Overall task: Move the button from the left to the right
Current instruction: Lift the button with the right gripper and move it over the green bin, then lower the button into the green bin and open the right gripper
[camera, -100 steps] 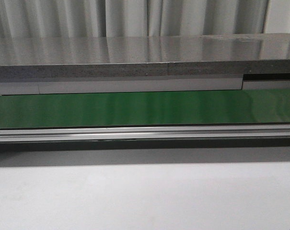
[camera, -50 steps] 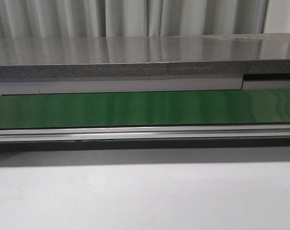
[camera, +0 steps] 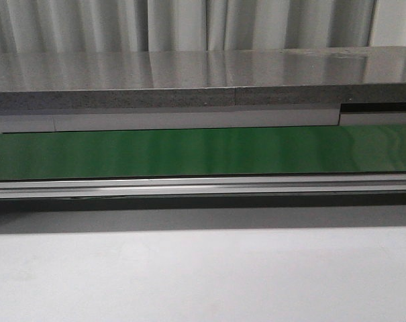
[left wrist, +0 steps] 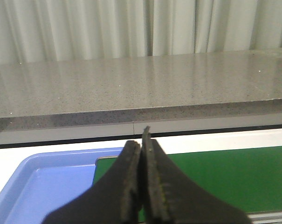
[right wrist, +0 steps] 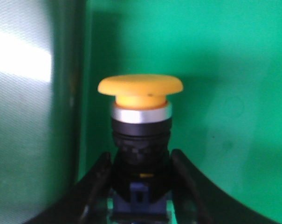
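My right gripper [right wrist: 141, 186] is clamped on the button [right wrist: 141, 140], fingers [right wrist: 96, 182] pressed to both sides of its black body, yellow cap pointing away from the wrist, green belt [right wrist: 215, 70] behind it. My left gripper [left wrist: 141, 182] is closed with nothing in it, above the blue tray [left wrist: 43, 182] and belt edge. Front view shows the belt [camera: 203, 153], neither arm and not the button.

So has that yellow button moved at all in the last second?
Cannot tell. The button shows only in the right wrist view, gripped by the right gripper, with no earlier picture of it. The front view shows just the green belt, unchanged.
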{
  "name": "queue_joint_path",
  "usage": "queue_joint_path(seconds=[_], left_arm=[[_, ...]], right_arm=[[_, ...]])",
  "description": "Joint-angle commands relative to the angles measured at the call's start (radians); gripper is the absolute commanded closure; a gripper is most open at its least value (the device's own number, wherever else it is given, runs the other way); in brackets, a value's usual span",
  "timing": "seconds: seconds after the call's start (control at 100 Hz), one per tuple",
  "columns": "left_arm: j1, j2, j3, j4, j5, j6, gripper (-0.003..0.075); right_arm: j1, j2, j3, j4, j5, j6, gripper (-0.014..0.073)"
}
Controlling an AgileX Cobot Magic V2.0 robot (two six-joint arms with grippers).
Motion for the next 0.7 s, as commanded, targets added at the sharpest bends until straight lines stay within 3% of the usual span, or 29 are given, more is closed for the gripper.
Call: queue_joint_path(seconds=[0.0,0.14,0.45,0.69], left_arm=[[-0.007,0.009,-0.027,-0.014,-0.080,0.001,0.0740],[-0.007,0.009,-0.027,-0.014,-0.080,0.001,0.0740],[-0.007,0.009,-0.027,-0.014,-0.080,0.001,0.0740],[-0.007,0.009,-0.027,-0.014,-0.080,0.001,0.0740]], right_arm=[[-0.008,-0.052,-0.033,-0.003,-0.037,-0.011,0.0507],[-0.008,-0.046,-0.033,-0.003,-0.039,-0.011,0.0438],[-0.008,-0.046,-0.033,-0.003,-0.058,-0.011,0.0148],[-0.008,-0.048,-0.038,-0.003,-0.066,-0.010,0.0117]])
